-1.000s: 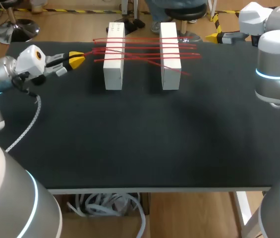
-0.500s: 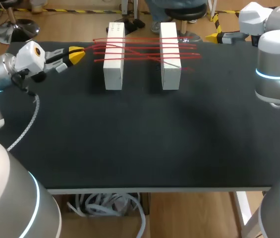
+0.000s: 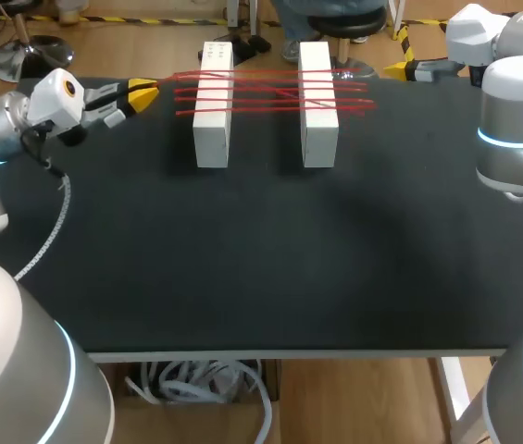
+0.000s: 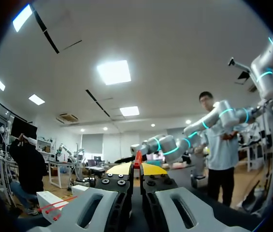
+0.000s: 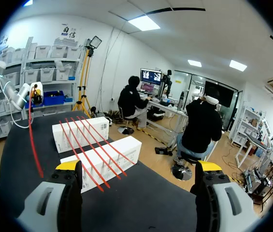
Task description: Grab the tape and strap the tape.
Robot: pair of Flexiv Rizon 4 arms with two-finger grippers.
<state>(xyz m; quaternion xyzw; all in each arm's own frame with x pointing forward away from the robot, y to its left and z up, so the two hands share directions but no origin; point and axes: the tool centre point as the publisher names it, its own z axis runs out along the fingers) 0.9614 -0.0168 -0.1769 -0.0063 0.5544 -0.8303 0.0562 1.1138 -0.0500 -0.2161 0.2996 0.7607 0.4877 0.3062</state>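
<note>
Across the far half of the bench (image 3: 261,250), four separate strips of red tape (image 3: 270,91) are seen laid side by side over two white blocks (image 3: 213,120) that stand side by side with a gap between them. The strapping is therefore judged to be not yet begun: these strands are only laid from one block to the other, with their ends free. A separate strand sticks out in the air from the left hand (image 3: 141,92), which is held near the block nearer the left arm, close to the bench's far edge. In the left wrist view the yellow fingertips (image 4: 119,170) are pressed together with a thin red strip pinched between them, so this hand is taken to be clenched on the end of that separate strand. What is left, as far as can be judged, is the strapping of that strand, then the letting go of its end. The right hand (image 3: 398,69) is placed at the far right edge of the bench, well apart from the blocks. In its own wrist view its fingers are spread wide, with nothing held between them and nothing touched, so it is released. No roll of tape is made out in any view.
</note>
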